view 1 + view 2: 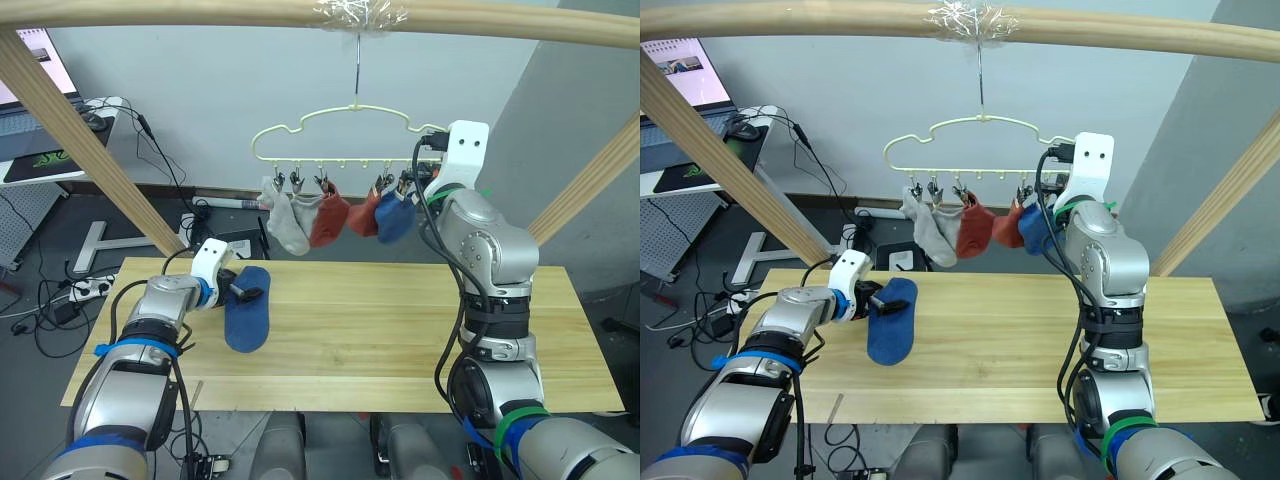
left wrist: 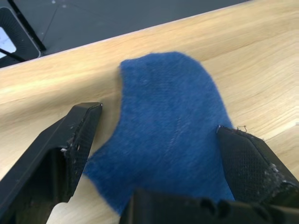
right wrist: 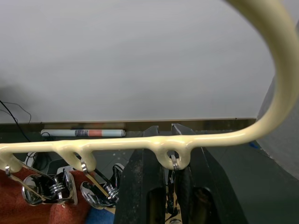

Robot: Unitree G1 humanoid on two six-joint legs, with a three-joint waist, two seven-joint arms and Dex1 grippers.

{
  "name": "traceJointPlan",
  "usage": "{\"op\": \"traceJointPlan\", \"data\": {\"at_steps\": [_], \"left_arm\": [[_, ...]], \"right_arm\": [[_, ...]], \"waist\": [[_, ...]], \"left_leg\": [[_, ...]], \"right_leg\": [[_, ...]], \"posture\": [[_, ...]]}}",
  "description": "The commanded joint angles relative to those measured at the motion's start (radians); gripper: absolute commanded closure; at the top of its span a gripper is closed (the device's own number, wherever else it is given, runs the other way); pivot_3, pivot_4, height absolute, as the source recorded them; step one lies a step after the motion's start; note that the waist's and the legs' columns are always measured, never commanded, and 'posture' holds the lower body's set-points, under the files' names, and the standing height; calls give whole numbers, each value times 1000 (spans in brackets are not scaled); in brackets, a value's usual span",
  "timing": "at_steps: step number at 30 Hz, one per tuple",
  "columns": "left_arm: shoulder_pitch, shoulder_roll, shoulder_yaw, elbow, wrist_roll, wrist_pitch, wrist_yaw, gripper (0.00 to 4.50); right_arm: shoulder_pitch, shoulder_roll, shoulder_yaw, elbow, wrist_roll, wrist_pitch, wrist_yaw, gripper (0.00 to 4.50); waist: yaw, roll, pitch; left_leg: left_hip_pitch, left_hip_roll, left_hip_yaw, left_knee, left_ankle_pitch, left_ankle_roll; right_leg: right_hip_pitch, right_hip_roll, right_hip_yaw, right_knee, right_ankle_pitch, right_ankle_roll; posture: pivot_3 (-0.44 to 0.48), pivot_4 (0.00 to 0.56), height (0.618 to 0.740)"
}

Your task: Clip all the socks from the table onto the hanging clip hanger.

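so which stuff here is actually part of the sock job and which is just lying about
Part of the job:
- blue sock on the table, between the open left gripper fingers
- clip hanger with five socks clipped on
- right gripper at the hanger

Lying about:
- laptop
- floor cables
- wooden poles

The long light-wood counter [image 1: 400, 340] is left bare right of the flat blue sock [image 1: 247, 310]. Overhead passage is blocked by the cream wire clip hanger [image 1: 340, 135], its five hung socks [image 1: 330, 215], and slanted round wooden poles [image 1: 80, 140].
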Motion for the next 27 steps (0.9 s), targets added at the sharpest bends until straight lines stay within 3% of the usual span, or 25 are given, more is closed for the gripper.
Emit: {"op": "traceJointPlan", "data": {"at_steps": [1, 3, 6, 19, 27], "left_arm": [[1, -9, -22, 25, 39, -3, -9, 18], [7, -8, -35, 31, 62, -17, -4, 18], [14, -7, -41, 34, 83, -32, 6, 562], [37, -15, -58, -40, 99, -52, -33, 4442], [58, -87, -25, -326, -30, 68, -187, 4475]], "right_arm": [[-5, -8, -10, -65, 4, 5, -6, 4500], [-4, -8, -11, -71, 4, 12, -7, 4500], [-3, -8, -13, -77, 4, 18, -7, 4500], [-4, -4, -16, -77, 5, 24, -7, 4500], [-7, 8, -22, -76, 10, 25, -11, 4500]], "waist": [[0, 0, 0], [0, 0, 0], [-1, 0, 0], [-1, 0, 0], [0, 0, 0]], "left_leg": [[0, 0, 0, 0, 0, 0], [0, 0, 0, 0, 0, 0], [1, 0, 0, 0, 0, 0], [1, 0, 0, 0, 0, 0], [0, 0, 0, 0, 0, 0]], "right_leg": [[0, 0, 0, 0, 0, 0], [0, 0, 0, 0, 0, 0], [0, 0, 0, 1, 0, 0], [0, 0, 0, 2, 0, 0], [0, 0, 0, 0, 0, 0]], "posture": [[82, 220, 740], [79, 220, 740], [77, 221, 740], [81, 224, 740], [82, 225, 740]]}}
